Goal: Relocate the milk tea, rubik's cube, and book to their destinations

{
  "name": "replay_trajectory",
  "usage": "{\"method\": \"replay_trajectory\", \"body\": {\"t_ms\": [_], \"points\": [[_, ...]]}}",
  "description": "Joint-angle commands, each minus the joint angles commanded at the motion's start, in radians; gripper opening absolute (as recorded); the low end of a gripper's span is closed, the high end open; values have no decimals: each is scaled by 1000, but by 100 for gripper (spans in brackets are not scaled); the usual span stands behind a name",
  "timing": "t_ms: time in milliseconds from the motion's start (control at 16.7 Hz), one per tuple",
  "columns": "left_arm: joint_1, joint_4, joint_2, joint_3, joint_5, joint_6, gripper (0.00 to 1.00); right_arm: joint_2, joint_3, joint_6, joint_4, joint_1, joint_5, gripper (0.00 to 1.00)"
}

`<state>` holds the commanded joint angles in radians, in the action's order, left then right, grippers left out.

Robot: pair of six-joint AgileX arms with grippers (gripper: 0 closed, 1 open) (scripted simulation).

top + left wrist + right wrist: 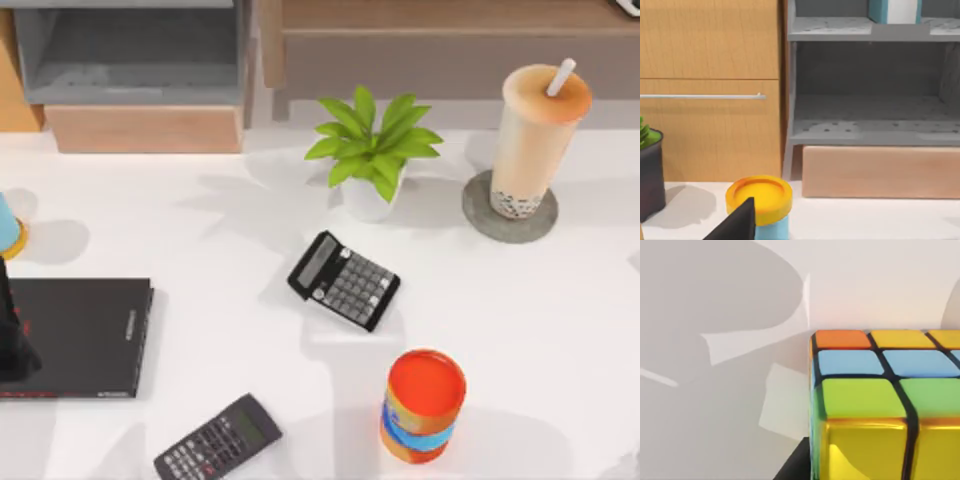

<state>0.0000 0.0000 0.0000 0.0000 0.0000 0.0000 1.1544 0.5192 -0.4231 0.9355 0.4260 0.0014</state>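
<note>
Milk tea (536,135) is set on the grey coaster (480,212) near the desk's (520,320) far right corner. A rubik's cube (880,400) is seen close in the right wrist view; whether it is held cannot be told.

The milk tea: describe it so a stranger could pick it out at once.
Start at the potted green plant near the middle back of the white table, then look toward the top view's right. There the milk tea stands upright on a round grey coaster. Unlike the shorter orange-red can with a blue band nearer the front, it is a tall clear cup with dark pearls and a white straw.
</note>
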Motion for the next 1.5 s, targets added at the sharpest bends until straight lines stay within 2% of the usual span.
{"method": "replay_trajectory", "body": {"t_ms": [360, 720, 1080, 1260, 1500], "points": [[0, 0, 0, 0, 0, 0, 100, -3, 5, 1, 4, 1, 1, 0], [0, 0, 0, 0, 0, 0, 100, -46, 95, -2, 143, 3, 1, 0], [0, 0, 0, 0, 0, 0, 100, -47, 109, 2, 138, -11, 5, 0], [0, 0, 0, 0, 0, 0, 100, -28, 202, 15, 56, -108, 54, 0], [0, 0, 0, 0, 0, 0, 100, 57, 451, 50, -195, -355, 213, 0]]}}
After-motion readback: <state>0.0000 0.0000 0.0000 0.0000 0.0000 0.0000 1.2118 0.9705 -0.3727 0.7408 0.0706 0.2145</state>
